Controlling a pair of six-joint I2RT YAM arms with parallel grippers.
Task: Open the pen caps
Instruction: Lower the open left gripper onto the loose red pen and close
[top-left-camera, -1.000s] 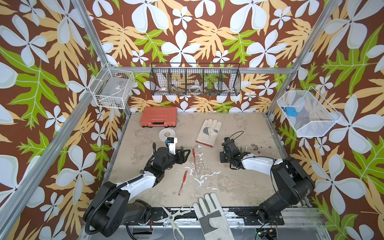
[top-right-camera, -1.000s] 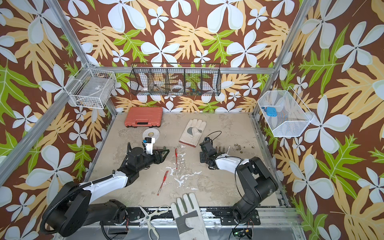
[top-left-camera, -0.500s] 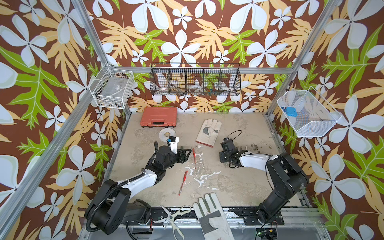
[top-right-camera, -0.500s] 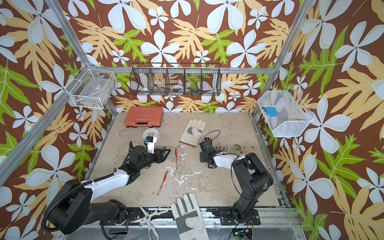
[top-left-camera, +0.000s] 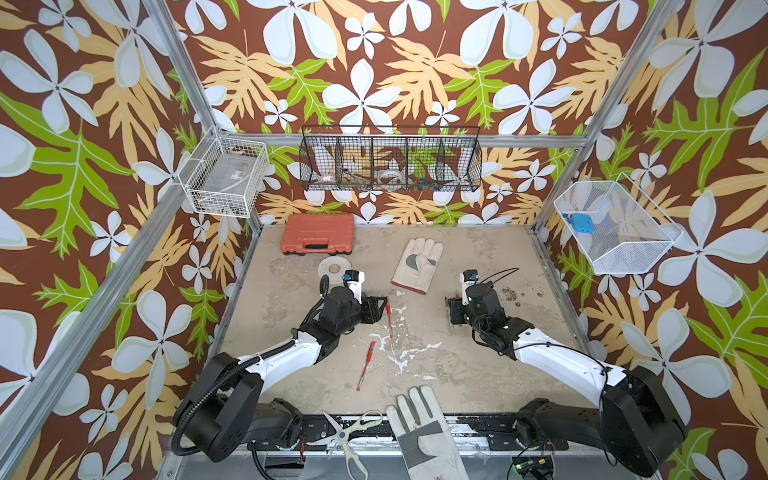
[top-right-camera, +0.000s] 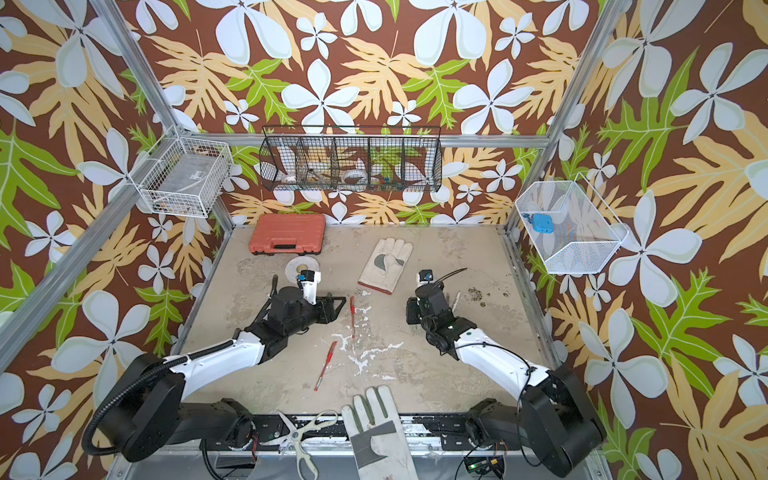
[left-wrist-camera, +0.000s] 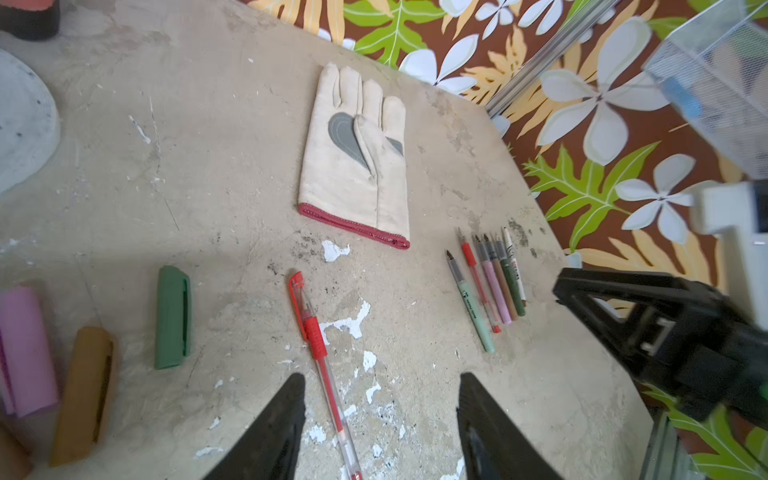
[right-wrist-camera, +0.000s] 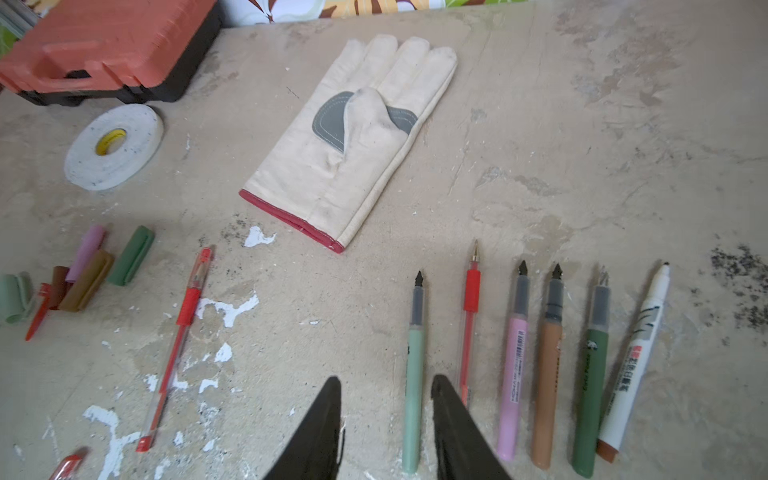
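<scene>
In both top views the two arms reach up from the lower edge over the sandy table (top-left-camera: 478, 365). The left gripper (left-wrist-camera: 381, 384) sits just left of centre, low over the surface. Its jaws are spread wide and a capped red pen (left-wrist-camera: 316, 332) lies loose on the table between them, pinched by nothing. A second red pen (top-left-camera: 365, 365) lies slanted lower in the frame, clear of both arms. The right gripper (right-wrist-camera: 386, 382), right of centre, has its jaws parted a little around the mint pen (right-wrist-camera: 415, 353), with open table showing on one side, so it isn't squeezing it. That pen ends a neat row of bare-tipped pens pointing toward the work glove (right-wrist-camera: 349, 137). Next to it come the uncapped red pen (right-wrist-camera: 469, 316), pink pen (right-wrist-camera: 515, 374), gold pen (right-wrist-camera: 548, 365), dark green pen (right-wrist-camera: 592, 374) and white marker (right-wrist-camera: 636, 353). The loose caps huddle beside the capped red pen, on the side away from the row. They are the pink cap (right-wrist-camera: 87, 249), dark green cap (right-wrist-camera: 131, 255), gold cap (right-wrist-camera: 87, 286), brown cap (right-wrist-camera: 60, 282), mint cap (right-wrist-camera: 16, 297) and red cap (right-wrist-camera: 37, 311).
</scene>
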